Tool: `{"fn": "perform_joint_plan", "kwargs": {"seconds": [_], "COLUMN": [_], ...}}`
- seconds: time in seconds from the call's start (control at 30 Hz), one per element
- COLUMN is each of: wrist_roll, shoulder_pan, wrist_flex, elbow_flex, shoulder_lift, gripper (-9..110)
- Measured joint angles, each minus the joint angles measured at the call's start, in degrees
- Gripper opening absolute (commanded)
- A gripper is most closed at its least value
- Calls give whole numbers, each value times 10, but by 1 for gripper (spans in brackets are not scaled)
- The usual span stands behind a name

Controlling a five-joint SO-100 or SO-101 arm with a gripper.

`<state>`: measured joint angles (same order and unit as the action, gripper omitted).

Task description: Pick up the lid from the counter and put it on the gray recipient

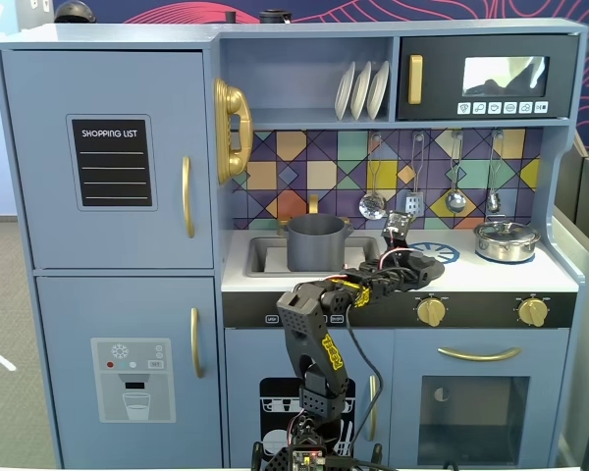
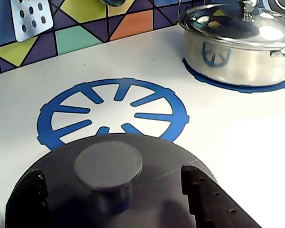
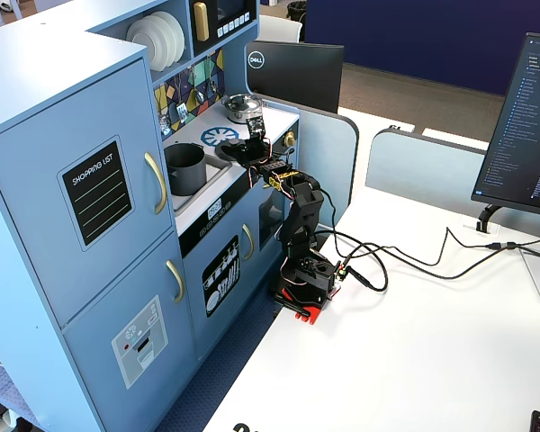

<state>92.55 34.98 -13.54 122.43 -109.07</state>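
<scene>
Wrist view puts the lid [image 2: 109,190] right under the camera, a dark-gray disc with its round knob facing us, and the two dark fingers [image 2: 199,190] of the pincer [image 2: 111,194] stand at either side of that knob. Whether they are pressing on the knob or merely flanking it, I cannot tell from here. Just past the lid's far edge lies the blue burner print [image 2: 112,111] on the white worktop [image 2: 237,142], and the shiny silver pot [image 2: 237,50] sits on its own blue ring at upper right, lid on. A slotted spatula [image 2: 32,16] hangs against the tiled wall at upper left.

Over in a fixed view, the arm [image 1: 319,324] reaches up from below the toy kitchen, the pincer [image 1: 398,257] over the lid [image 1: 412,267] near the front edge of the worktop. The gray recipient [image 1: 316,242] stands in the sink recess to the left, open on top, apart from the lid. The silver pot [image 1: 507,240] is well off to the right.

From the side fixed view, the gray recipient [image 3: 185,167] sits nearer the camera than the lid [image 3: 245,149].
</scene>
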Motion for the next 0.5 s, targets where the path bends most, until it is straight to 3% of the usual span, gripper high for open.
{"fn": "perform_joint_plan", "kwargs": {"seconds": [0.1,0.23,0.5], "wrist_roll": [0,0,-5], "shoulder_pan": [0,-6,-27], "wrist_flex": [-2,-10,-44], "elbow_flex": [-18,-25,-25], "shoulder_lift": [25,40,40], "gripper": [23,0,0]}}
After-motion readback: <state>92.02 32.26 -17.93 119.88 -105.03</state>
